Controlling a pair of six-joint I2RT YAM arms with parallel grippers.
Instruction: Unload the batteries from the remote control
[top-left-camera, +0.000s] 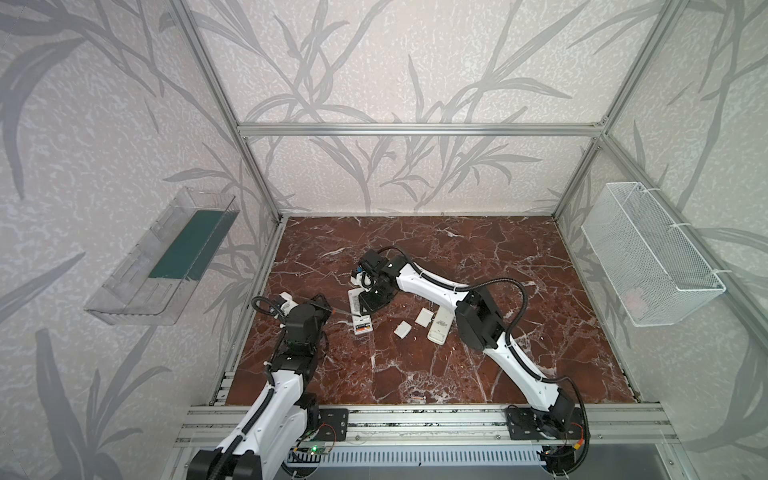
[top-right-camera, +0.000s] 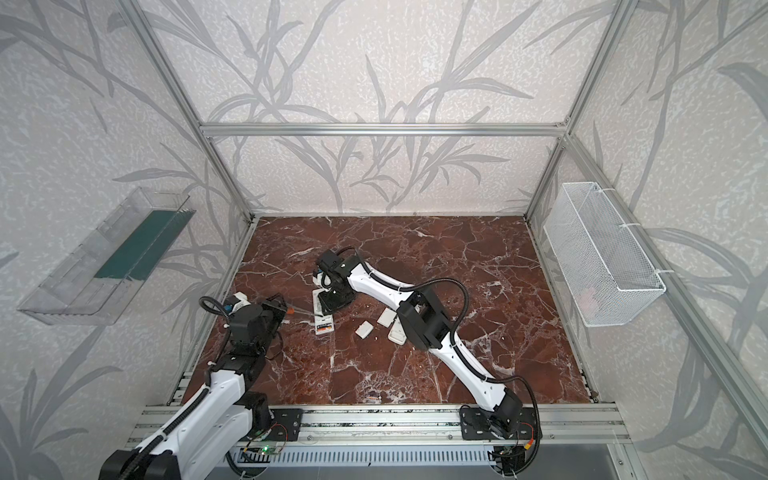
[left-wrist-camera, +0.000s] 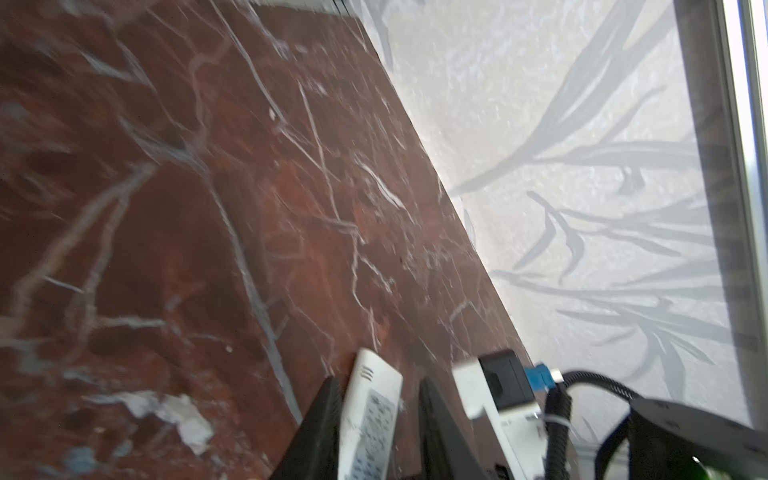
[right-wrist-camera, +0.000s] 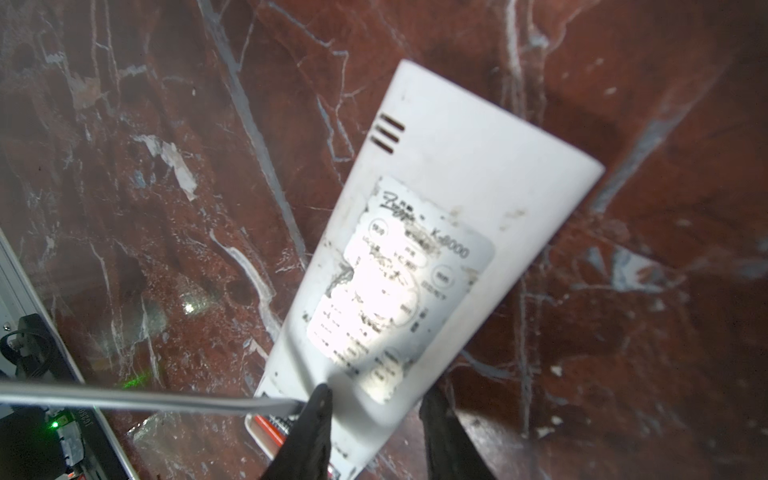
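Observation:
A white remote control (top-left-camera: 359, 309) (right-wrist-camera: 436, 232) lies back side up on the marble table, its battery bay open at the near end. An orange battery (right-wrist-camera: 268, 428) (top-left-camera: 363, 331) sits in that bay. My right gripper (top-left-camera: 372, 300) (right-wrist-camera: 378, 388) comes down over the remote's middle, partly open. From the left, my left gripper (top-left-camera: 325, 308) (left-wrist-camera: 380, 379) is shut on an orange-handled screwdriver (top-right-camera: 291, 310). Its shaft (right-wrist-camera: 145, 398) reaches to the bay's edge. The left wrist view shows the remote's far end (left-wrist-camera: 374, 399) beyond my fingers, and the handle is out of frame.
Two small white covers (top-left-camera: 402, 330) (top-left-camera: 424, 316) lie right of the remote. A second white remote (top-left-camera: 438, 328) lies partly under my right arm. A clear bin (top-left-camera: 166, 257) hangs on the left wall and a white mesh basket (top-left-camera: 648, 253) on the right wall.

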